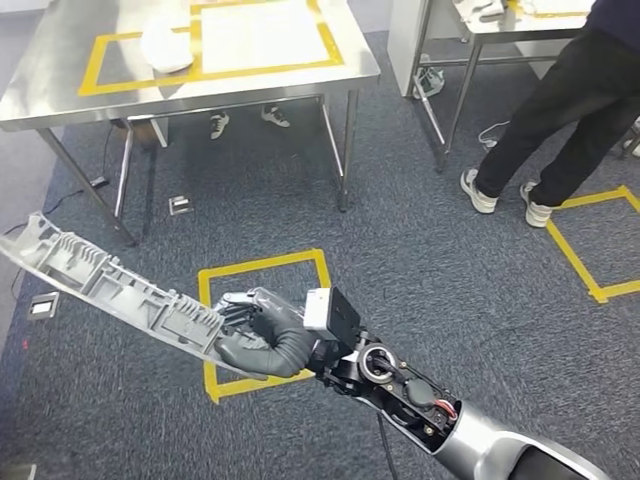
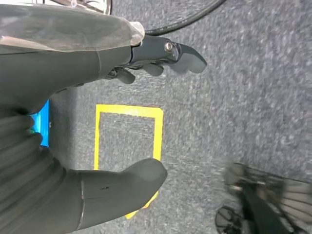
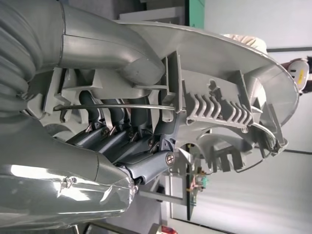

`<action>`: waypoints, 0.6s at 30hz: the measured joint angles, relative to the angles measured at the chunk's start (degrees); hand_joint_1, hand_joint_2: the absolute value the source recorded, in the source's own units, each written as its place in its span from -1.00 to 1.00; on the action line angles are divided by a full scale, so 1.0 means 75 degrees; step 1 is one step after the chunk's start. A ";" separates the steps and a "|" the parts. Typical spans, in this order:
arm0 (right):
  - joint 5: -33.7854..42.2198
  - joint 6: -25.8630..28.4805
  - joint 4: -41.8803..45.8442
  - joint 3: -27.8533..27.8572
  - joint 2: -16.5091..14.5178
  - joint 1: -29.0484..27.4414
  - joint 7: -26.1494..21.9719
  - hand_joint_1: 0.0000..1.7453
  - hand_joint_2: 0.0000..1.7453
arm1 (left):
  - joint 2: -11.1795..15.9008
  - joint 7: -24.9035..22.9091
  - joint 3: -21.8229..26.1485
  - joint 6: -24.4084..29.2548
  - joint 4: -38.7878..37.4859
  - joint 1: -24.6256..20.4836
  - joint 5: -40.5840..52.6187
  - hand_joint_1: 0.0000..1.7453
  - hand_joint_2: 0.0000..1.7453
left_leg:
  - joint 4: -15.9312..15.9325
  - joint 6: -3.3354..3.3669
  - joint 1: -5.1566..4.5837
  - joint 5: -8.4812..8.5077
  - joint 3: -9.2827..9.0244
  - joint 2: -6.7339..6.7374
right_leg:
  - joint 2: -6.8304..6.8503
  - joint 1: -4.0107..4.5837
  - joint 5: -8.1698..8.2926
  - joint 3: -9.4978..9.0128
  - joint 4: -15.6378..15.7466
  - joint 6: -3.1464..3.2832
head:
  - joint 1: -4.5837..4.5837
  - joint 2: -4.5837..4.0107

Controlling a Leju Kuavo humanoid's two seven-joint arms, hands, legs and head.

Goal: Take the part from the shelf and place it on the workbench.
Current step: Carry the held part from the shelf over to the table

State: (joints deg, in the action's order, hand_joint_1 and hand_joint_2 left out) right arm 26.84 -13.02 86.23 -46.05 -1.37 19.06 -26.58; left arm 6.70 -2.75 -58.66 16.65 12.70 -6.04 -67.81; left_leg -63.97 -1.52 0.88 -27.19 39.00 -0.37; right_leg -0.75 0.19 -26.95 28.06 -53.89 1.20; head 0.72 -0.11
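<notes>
A long grey ribbed plastic part (image 1: pixel 113 285) sticks out to the left over the carpet, held at one end by my right hand (image 1: pixel 264 335). In the right wrist view the fingers (image 3: pixel 121 141) curl around the part's (image 3: pixel 221 105) ribbed underside with the thumb lying over its top. My left hand (image 2: pixel 110 117) hangs above the floor with thumb and fingers apart and nothing between them. The steel workbench (image 1: pixel 45 95) stands ahead at the upper left, marked with yellow tape.
A white object (image 1: pixel 166 45) lies on the workbench. A yellow tape square (image 1: pixel 260 265) marks the carpet below my right hand. A person (image 1: pixel 566 110) in dark clothes stands at the upper right beside a second table (image 1: pixel 483 25); another yellow square (image 1: pixel 596 250) lies there.
</notes>
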 joint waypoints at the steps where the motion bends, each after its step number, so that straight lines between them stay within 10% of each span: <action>1: 0.0001 -0.0001 -0.0001 0.0001 0.0001 -0.0001 -0.0001 1.00 1.00 | 0.0004 0.0000 0.0000 0.0000 0.0000 0.0003 0.0001 -1.00 1.00 | 0.0537 0.0010 0.0000 0.0364 -0.0137 0.0013 | -0.0004 0.0009 -0.0087 -0.0088 -0.0019 -0.0029 | -0.0026 0.0000; 3: 0.0001 0.0001 0.0001 0.0008 0.0002 0.0003 -0.0003 1.00 1.00 | 0.0007 0.0000 0.0000 -0.0001 0.0000 -0.0004 0.0001 -1.00 1.00 | 0.1154 0.0094 -0.0025 0.0718 -0.0306 0.0038 | -0.0009 0.0033 -0.0243 -0.0167 -0.0029 -0.0108 | -0.0053 0.0000; 7: 0.0000 -0.0001 0.0003 0.0016 0.0002 0.0006 0.0003 1.00 1.00 | -0.0006 0.0000 0.0000 -0.0003 0.0000 0.0004 0.0001 -1.00 1.00 | 0.1237 0.0310 -0.0018 0.0630 -0.0522 0.0006 | 0.0010 0.0030 -0.0392 -0.0186 -0.0339 -0.0275 | 0.0003 0.0000; 11: 0.0000 -0.0001 0.0002 0.0015 0.0005 -0.0010 0.0007 1.00 1.00 | 0.0001 0.0000 0.0000 -0.0003 0.0000 -0.0001 -0.0002 -1.00 1.00 | 0.1248 0.0410 -0.0030 0.0375 -0.0865 -0.0003 | 0.0042 -0.0013 -0.0961 0.0985 -0.2209 -0.0392 | 0.0130 0.0000; 13: 0.0000 0.0001 0.0001 0.0015 0.0007 -0.0027 0.0009 1.00 1.00 | 0.0007 0.0000 0.0000 -0.0012 0.0000 0.0006 -0.0002 -1.00 1.00 | 0.1248 0.0409 -0.0039 0.0198 -0.1089 -0.0017 | 0.0043 -0.0020 -0.1198 0.1383 -0.2442 -0.0390 | 0.0183 0.0000; 15: 0.0000 0.0003 0.0000 0.0015 0.0008 -0.0029 0.0013 1.00 1.00 | 0.0002 0.0000 0.0000 -0.0033 0.0000 0.0011 -0.0002 -1.00 1.00 | 0.1255 0.0391 -0.0042 -0.0002 -0.1373 -0.0032 | 0.0044 -0.0005 -0.0738 0.1351 -0.1727 -0.0326 | 0.0233 0.0000; 18: -0.0005 0.0008 0.0003 0.0016 0.0012 -0.0032 0.0015 1.00 1.00 | -0.0021 0.0000 0.0000 -0.0053 0.0000 -0.0005 -0.0003 -1.00 1.00 | 0.1290 0.0305 -0.0059 -0.0261 -0.1673 -0.0060 | 0.0044 0.0077 0.0526 0.1158 -0.0451 -0.0180 | 0.0256 0.0000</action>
State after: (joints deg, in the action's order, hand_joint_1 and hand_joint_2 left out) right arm 26.80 -12.96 86.25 -45.93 -1.28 18.82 -26.46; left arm 6.55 -2.75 -58.66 16.26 12.70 -6.08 -67.83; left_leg -54.30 0.76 0.43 -29.15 26.45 -0.82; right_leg -0.42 0.77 -23.01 36.74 -57.26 -0.15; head 2.64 -0.11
